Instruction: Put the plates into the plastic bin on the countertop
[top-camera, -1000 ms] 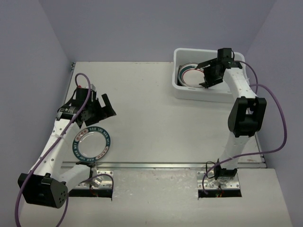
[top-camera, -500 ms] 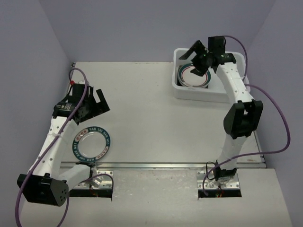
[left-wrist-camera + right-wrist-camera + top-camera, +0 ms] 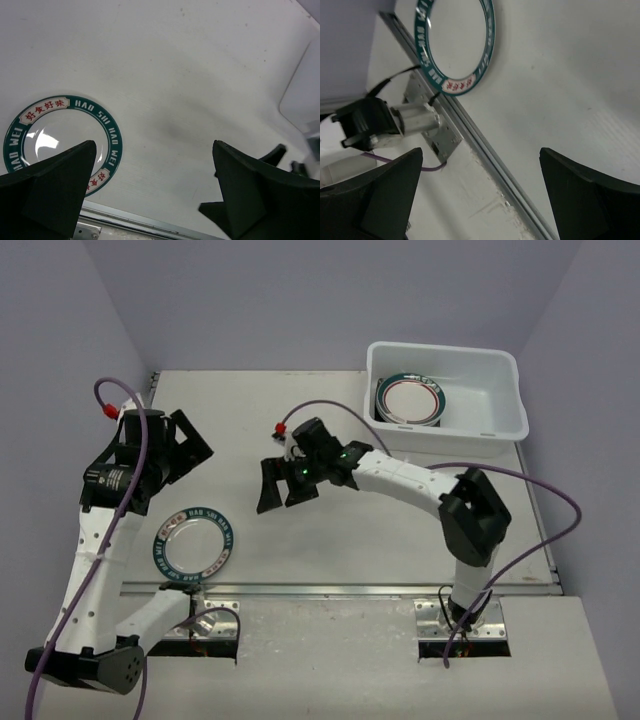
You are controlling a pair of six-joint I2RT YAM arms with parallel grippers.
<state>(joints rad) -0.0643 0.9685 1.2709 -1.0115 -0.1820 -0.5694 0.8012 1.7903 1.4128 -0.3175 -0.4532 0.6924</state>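
One round white plate with a teal lettered rim (image 3: pixel 195 543) lies flat on the countertop (image 3: pixel 330 540) at the near left. It also shows in the left wrist view as the plate (image 3: pixel 65 125) and in the right wrist view as the plate (image 3: pixel 455 35). My left gripper (image 3: pixel 190 448) hangs open behind that plate, apart from it, and is empty (image 3: pixel 154 150). My right gripper (image 3: pixel 283 495) is open and empty over the middle of the table, to the right of the plate (image 3: pixel 481 152). The white plastic bin (image 3: pixel 500 425) at the back right holds a stack of plates (image 3: pixel 410 400) at its left end.
A metal rail (image 3: pixel 330 590) runs along the countertop's near edge, also seen as the rail (image 3: pixel 485 155). The left arm's base and purple cable (image 3: pixel 375 125) sit just past it. Purple walls close the left, back and right sides.
My right arm has left the bin and swung left and nearer, to the middle of the table, its jaws wide. My left gripper has drawn back and left, away from the teal-rimmed plate.
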